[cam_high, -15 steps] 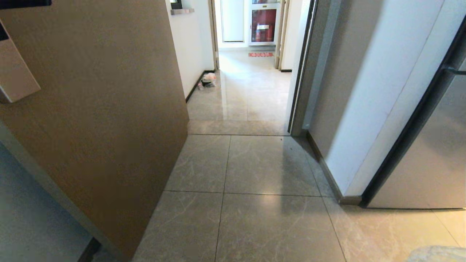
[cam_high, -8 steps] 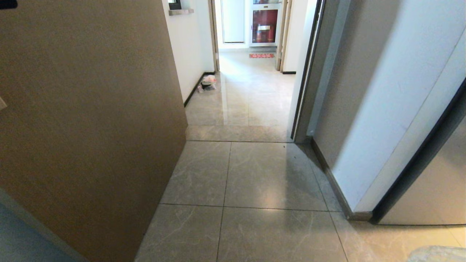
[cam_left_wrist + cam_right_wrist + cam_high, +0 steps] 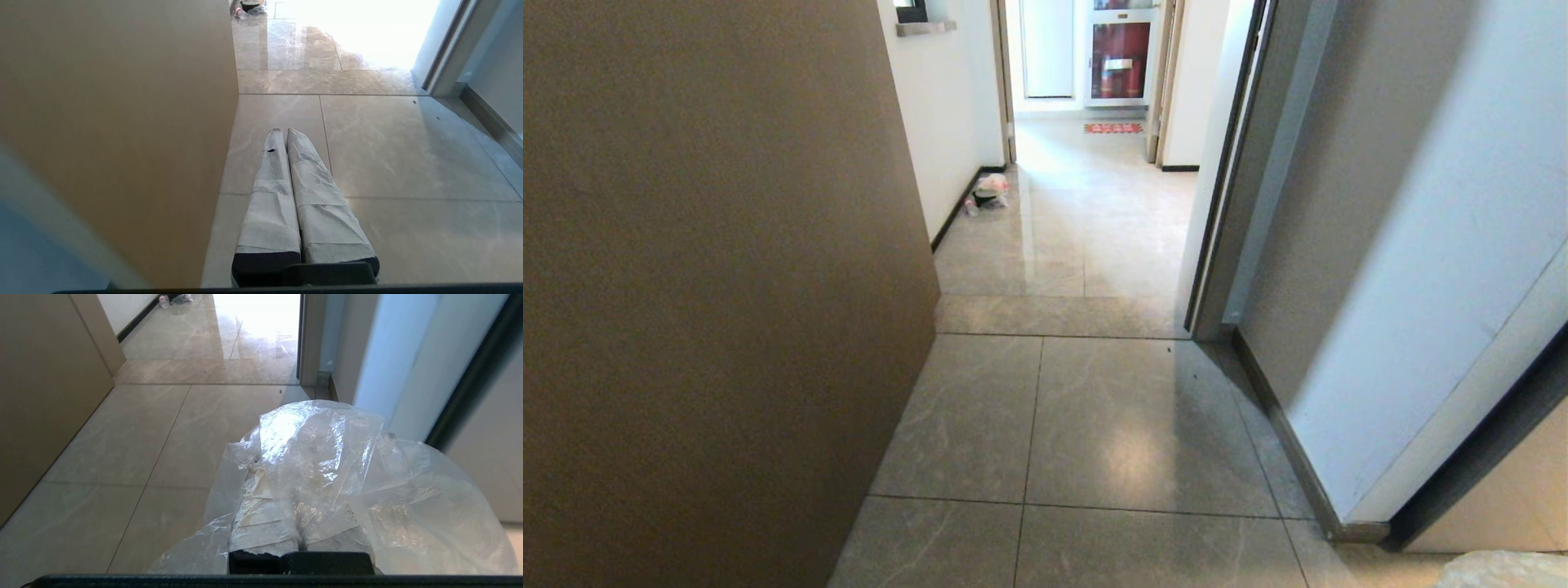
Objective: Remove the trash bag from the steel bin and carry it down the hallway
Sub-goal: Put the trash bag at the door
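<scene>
beside the brown panel wall (image 3: 727,286), the right gripper (image 3: 300,522), clamped tight on the thin clear plastic trash bag (image 3: 327,477), could tear it; left gripper (image 3: 286,132) closed, empty.

The hallway (image 3: 1086,245) ran ahead between a panel (image 3: 711,286) on the left and a wall (image 3: 1405,261) on the right. A small bag (image 3: 990,192) lay far ahead by the left skirting. The trash bag (image 3: 335,477) draped over the right pincer (image 3: 300,522).

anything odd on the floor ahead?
Yes: a small heap of rubbish lies loose on the hallway tiles against the left wall's skirting, beyond the doorway. Otherwise only a few dark specks near the door frame.
</scene>
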{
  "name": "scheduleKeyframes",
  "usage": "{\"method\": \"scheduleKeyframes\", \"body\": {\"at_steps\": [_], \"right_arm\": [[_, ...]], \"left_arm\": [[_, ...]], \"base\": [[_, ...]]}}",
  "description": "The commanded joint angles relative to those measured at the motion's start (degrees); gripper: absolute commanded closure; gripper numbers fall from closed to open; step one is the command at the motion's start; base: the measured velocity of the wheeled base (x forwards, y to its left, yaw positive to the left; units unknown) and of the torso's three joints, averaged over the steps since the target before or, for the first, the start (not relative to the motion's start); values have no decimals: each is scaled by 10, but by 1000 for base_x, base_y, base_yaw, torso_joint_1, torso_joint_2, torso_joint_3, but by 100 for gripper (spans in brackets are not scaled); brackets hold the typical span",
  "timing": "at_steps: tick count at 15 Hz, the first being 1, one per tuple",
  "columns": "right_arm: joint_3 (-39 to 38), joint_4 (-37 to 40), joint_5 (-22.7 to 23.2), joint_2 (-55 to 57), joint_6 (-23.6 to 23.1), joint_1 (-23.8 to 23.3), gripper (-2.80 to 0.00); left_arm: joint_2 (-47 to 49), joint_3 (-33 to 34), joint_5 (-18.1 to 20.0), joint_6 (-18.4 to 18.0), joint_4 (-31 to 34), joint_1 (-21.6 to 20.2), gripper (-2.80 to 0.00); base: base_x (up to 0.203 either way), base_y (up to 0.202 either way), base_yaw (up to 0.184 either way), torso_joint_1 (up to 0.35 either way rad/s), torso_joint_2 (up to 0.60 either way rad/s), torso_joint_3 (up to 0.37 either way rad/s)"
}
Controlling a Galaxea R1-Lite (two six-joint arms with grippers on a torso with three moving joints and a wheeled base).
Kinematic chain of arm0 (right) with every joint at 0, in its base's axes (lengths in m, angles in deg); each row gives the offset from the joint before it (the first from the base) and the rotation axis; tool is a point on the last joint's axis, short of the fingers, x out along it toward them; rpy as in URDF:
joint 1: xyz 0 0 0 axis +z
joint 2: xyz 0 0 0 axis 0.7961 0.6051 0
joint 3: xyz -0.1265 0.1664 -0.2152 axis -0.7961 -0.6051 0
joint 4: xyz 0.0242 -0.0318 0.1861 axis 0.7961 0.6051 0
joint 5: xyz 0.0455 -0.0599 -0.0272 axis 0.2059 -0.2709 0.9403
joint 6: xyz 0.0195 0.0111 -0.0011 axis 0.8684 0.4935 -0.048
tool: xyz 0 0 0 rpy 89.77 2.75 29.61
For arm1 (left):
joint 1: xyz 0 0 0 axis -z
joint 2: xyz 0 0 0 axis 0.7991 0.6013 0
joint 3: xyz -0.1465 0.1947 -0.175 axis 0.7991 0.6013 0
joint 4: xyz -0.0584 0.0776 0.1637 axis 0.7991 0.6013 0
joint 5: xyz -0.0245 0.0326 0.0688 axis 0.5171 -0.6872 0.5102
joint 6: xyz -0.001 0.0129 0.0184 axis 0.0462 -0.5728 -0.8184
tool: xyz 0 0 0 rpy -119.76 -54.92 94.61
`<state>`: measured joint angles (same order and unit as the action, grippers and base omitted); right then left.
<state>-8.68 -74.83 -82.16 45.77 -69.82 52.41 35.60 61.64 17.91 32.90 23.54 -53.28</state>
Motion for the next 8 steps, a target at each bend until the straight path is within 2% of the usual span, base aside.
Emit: {"method": "scheduleKeyframes", "body": {"at_steps": [1,8], "right_arm": [[-1,0,0,0,0,0,0],[-1,0,0,0,0,0,0]], "left_arm": [[1,1,0,0,0,0,0],[1,2,0,0,0,0,0]], "base": [[195,0,1,7,1,2],[191,0,2,3,3,0]]}}
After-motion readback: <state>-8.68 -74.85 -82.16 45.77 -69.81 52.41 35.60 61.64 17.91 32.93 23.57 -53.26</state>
